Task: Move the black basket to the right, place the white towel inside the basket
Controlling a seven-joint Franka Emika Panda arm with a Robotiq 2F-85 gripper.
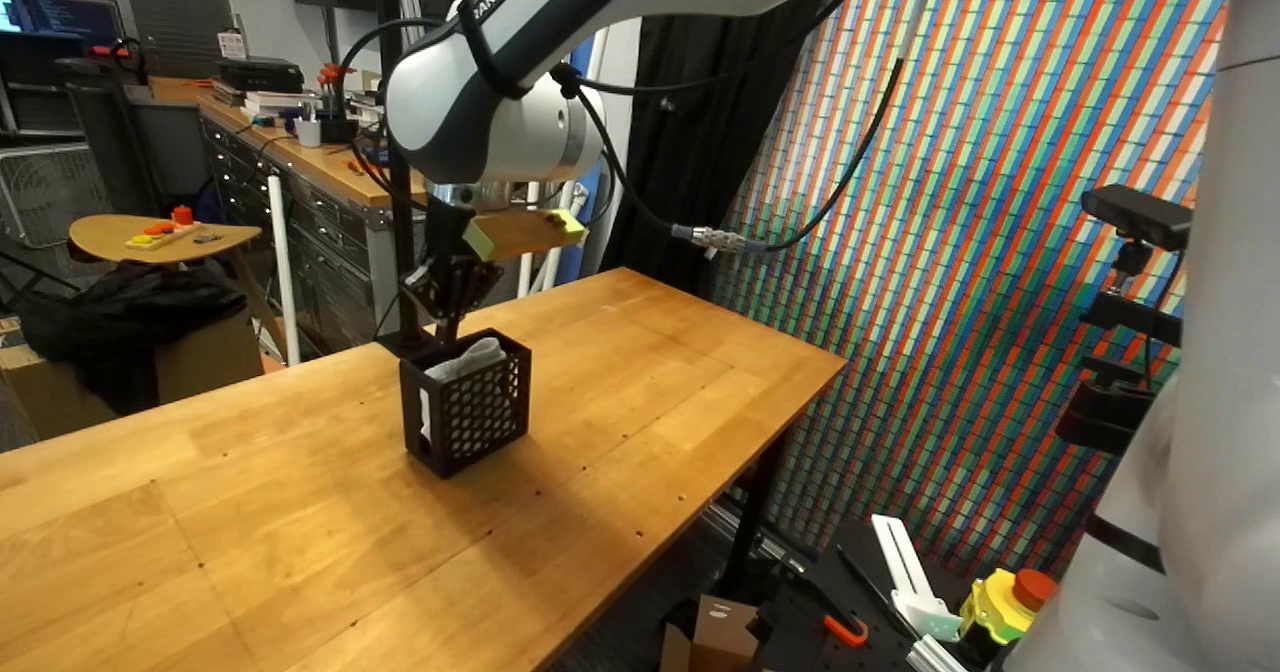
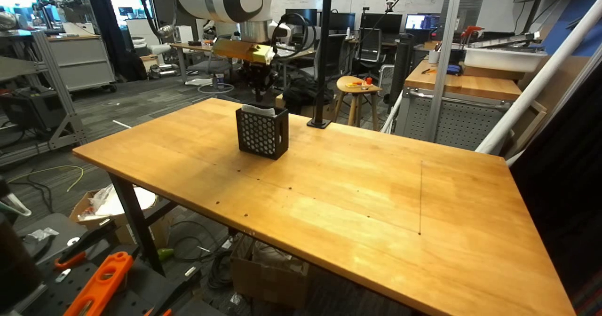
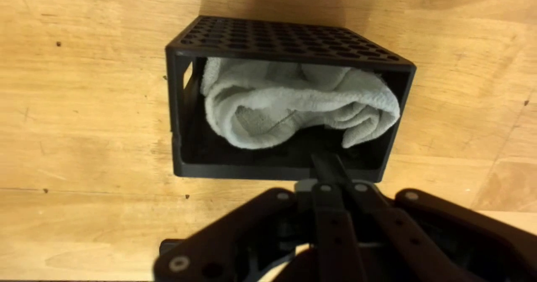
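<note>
The black basket (image 1: 482, 414) stands upright on the worktop (image 2: 352, 198), mouth upward, so that cloth can be lowered into it; the white towel (image 3: 300, 99) sits inside, folded and gathered towards one long perforated wall, presumably because only a doubled towel fits the narrow mouth. Its upper fold shows at about rim level in both exterior views. The pincer (image 3: 327, 163) is closed, its fingers together with nothing seen between them, over the long rim on the side away from the towel; whether it touches the basket cannot be told. So narrow a profile would, it seems, fit the gap beside the towel, whether to tuck the fold lower or to depart. As regards edges, in an exterior view the basket stands nearer the far edge than the near one, with a black post (image 2: 324, 57) to its right; the longer run of wood extends right. Straight upward appears the freest exit, since sideways travel could strike the rim.
</note>
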